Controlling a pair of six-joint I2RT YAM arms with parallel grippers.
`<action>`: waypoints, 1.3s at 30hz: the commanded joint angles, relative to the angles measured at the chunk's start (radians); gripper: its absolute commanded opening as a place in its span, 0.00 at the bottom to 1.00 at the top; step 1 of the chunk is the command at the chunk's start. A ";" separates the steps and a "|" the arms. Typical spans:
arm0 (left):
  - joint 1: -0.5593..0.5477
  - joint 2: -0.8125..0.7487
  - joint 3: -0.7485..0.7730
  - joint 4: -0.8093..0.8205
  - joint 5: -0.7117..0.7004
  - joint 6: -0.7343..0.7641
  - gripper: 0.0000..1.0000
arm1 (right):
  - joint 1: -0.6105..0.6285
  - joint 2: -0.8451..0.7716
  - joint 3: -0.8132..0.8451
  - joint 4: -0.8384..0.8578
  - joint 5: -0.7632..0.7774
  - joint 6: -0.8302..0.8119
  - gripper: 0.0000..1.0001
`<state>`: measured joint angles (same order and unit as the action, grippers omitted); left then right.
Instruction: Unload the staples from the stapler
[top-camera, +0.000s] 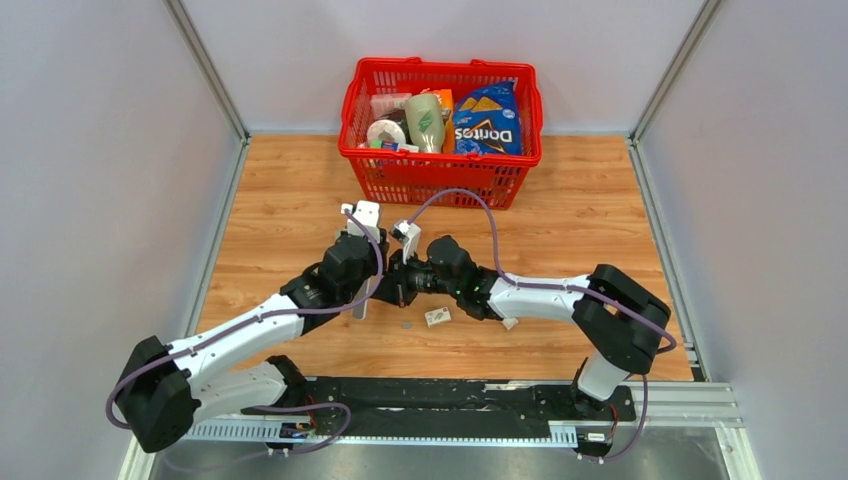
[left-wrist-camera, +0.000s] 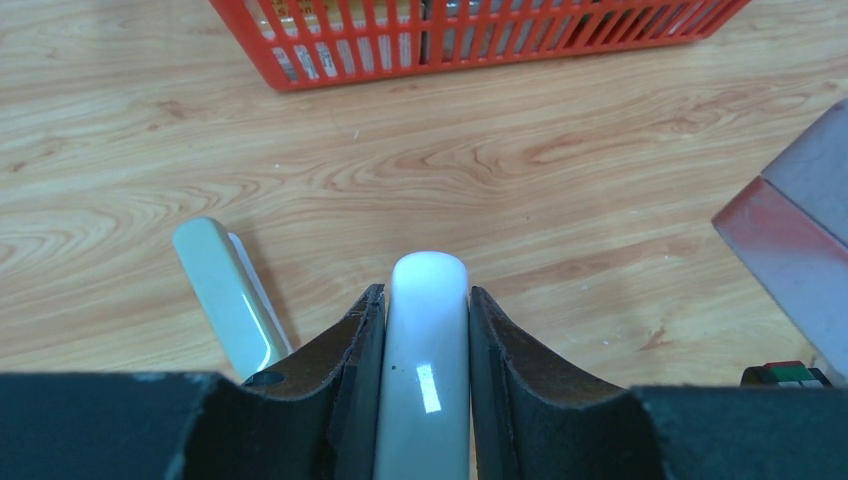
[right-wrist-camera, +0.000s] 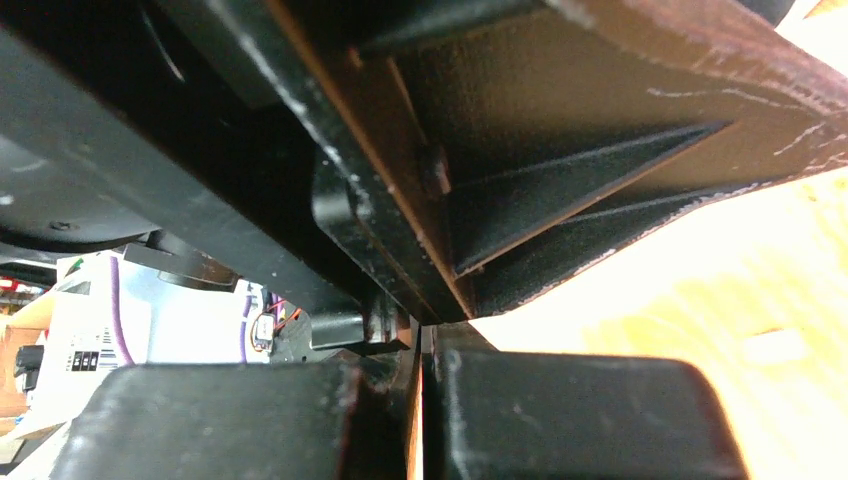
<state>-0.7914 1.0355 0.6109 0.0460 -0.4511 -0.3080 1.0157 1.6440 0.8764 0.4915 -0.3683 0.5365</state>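
The stapler is at mid-table, near of the red basket, its glossy white body clamped in the left gripper. It is likely stiff, light and slippery (smooth plastic), so grip its flat sides. The right gripper looks pinched shut, on what I cannot tell.

My fingers nearly touching, thin gap; black ribbed part close above them, wooden table to their right.

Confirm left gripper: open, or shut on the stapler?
Shut on the stapler. Left wrist view shows the left gripper with its fingers pressed against both sides of the white body, no gap.
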 joint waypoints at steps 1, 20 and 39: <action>-0.029 0.054 0.000 0.115 0.072 -0.068 0.00 | 0.041 -0.052 0.038 0.392 -0.124 0.077 0.00; -0.029 -0.052 0.096 -0.026 0.106 -0.008 0.00 | 0.038 -0.239 -0.005 0.084 -0.026 -0.111 0.00; -0.029 -0.236 0.188 -0.163 0.172 -0.019 0.00 | 0.038 -0.543 -0.100 -0.338 0.206 -0.265 0.00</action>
<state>-0.8169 0.8440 0.7330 -0.1169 -0.3199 -0.3103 1.0550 1.1419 0.7948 0.2203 -0.2214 0.3111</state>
